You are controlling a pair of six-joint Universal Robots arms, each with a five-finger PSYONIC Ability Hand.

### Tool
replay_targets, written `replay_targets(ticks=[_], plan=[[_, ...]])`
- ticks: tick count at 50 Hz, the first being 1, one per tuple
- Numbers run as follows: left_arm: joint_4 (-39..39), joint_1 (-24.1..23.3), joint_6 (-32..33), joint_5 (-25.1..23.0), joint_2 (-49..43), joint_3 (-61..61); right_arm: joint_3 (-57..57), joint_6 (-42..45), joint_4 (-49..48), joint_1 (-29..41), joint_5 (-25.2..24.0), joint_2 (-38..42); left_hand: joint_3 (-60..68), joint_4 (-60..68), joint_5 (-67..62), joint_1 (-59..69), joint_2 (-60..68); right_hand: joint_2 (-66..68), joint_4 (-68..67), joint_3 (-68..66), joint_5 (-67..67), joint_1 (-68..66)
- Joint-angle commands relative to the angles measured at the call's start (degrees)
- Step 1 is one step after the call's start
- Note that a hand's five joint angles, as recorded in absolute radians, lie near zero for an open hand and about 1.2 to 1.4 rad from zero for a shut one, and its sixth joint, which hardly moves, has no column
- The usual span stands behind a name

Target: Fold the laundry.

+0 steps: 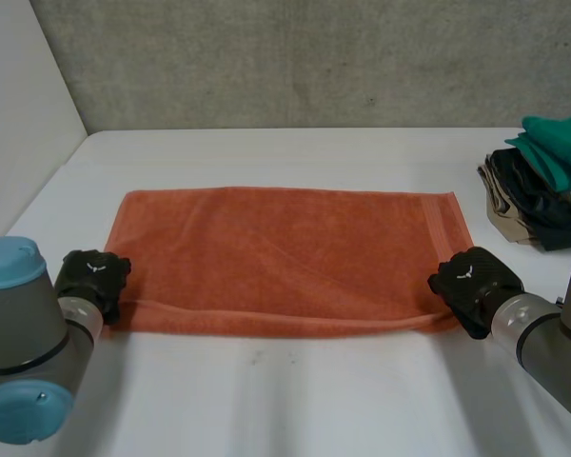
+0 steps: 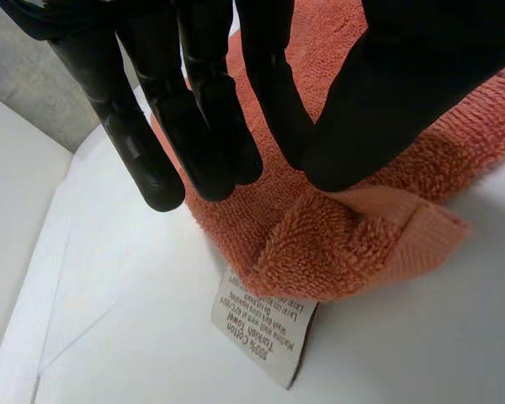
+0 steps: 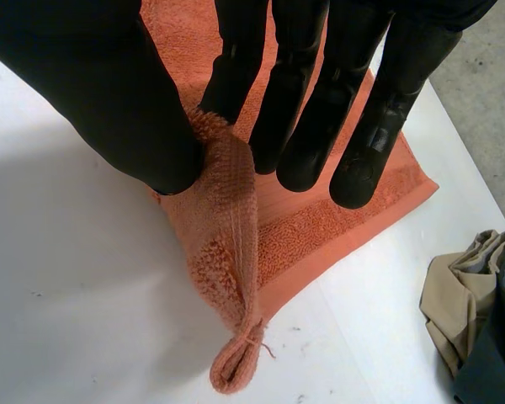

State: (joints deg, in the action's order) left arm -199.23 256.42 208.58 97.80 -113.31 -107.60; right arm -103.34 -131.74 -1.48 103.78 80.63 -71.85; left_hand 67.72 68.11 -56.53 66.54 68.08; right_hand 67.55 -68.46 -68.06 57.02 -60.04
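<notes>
Because the towel lies flat across the middle of the head view, its long axis running left to right on the table, each near corner falls to the arm on its own side. At the lower left of the cloth, the left robot hand has thumb and fingers closed on the near left corner, which bunches under the thumb beside the label. At the lower right, the right robot hand pinches the near right corner between thumb and fingers, and the cloth stands up in a ridge. The far edge lies straight ahead of both hands, toward the top of the frame, so the fold likely carries the near edge that way. A clothes pile sits at the right edge, near the towel's far right corner but apart from it.
</notes>
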Motion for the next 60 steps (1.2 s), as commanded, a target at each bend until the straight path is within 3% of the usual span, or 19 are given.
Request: replay_targets(ticks=[1, 3, 6, 10, 20, 31, 32, 33, 37, 48, 57, 60], plan=[[0.6, 0.1, 1.0, -0.3, 6.0, -3.5, 1.6, -1.1, 0.8, -0.6, 0.3, 0.0, 12.3, 11.9, -13.5, 13.5, 11.9, 12.5, -11.5, -11.9, 13.0, -20.0], [0.6, 0.3, 1.4, -0.3, 7.2, -3.8, 2.8, -3.4, 1.0, -1.5, 0.4, -0.2, 12.3, 11.9, -13.5, 13.5, 11.9, 12.5, -11.5, -11.9, 13.0, -20.0], [0.5, 1.1, 1.8, -0.4, 8.2, -3.6, 4.2, -8.4, 2.0, -2.9, 0.4, -0.2, 12.3, 11.9, -13.5, 13.5, 11.9, -16.0, 16.9, 16.5, -15.5, 8.5], [0.6, 3.0, 2.0, -1.4, 7.9, -2.4, 6.0, -15.4, 4.1, -5.5, 0.0, -0.2, 12.3, 11.9, -13.5, 13.5, 11.9, -32.3, 33.2, 32.8, -31.8, 24.8], [0.9, 2.5, 2.1, -2.9, 3.4, 1.6, 7.4, -19.3, 11.8, -11.7, -4.2, -0.3, 12.3, 11.9, -13.5, 13.5, 11.9, -45.0, 45.9, 45.5, -44.5, 37.5], [4.2, 1.9, 1.8, -3.0, 2.0, 2.0, 6.9, -19.8, 14.1, -13.8, -5.1, -0.2, 10.5, 10.1, -11.7, 11.7, 10.1, -46.0, 46.9, 46.5, -45.5, 38.5], [4.8, 1.6, 1.5, -3.0, 2.2, 1.8, 6.3, -19.8, 14.1, -13.7, -4.9, -0.1, 2.8, 2.4, -4.0, 4.0, 2.4, -45.5, 46.4, 46.0, -45.0, 38.0], [6.0, 1.4, 1.0, -3.1, 2.9, 1.3, 6.0, -19.9, 14.1, -13.6, -4.8, 0.0, -12.6, -13.0, 11.4, -11.4, -13.0, -45.0, 45.9, 45.5, -44.5, 37.5], [7.6, 2.0, 0.2, -3.1, 7.5, -0.8, 3.4, -20.8, 13.6, -13.6, -5.1, -0.2, -27.5, -27.9, 26.4, -26.4, -27.9, -42.0, 42.9, 42.5, -41.5, 34.5], [7.6, 0.3, -5.4, -6.2, 15.7, -7.0, -4.1, -25.0, 10.0, -13.3, -8.0, -2.5, -35.3, -35.7, 34.1, -34.1, -35.7, -42.0, 42.9, 42.5, -41.5, 34.5], [7.5, -0.2, -4.9, -7.0, 12.5, -9.0, -6.8, -25.5, 3.4, -13.2, -8.6, -1.6, -38.0, -38.4, 36.8, -36.8, -38.3, -38.0, 38.9, 38.5, -37.4, 30.4], [7.3, -0.2, -4.8, -7.0, 11.0, -8.9, -6.8, -25.5, 1.5, -13.1, -8.5, -0.5, -38.5, -38.9, 37.3, -37.3, -38.9, -30.1, 31.0, 30.6, -29.5, 22.6]])
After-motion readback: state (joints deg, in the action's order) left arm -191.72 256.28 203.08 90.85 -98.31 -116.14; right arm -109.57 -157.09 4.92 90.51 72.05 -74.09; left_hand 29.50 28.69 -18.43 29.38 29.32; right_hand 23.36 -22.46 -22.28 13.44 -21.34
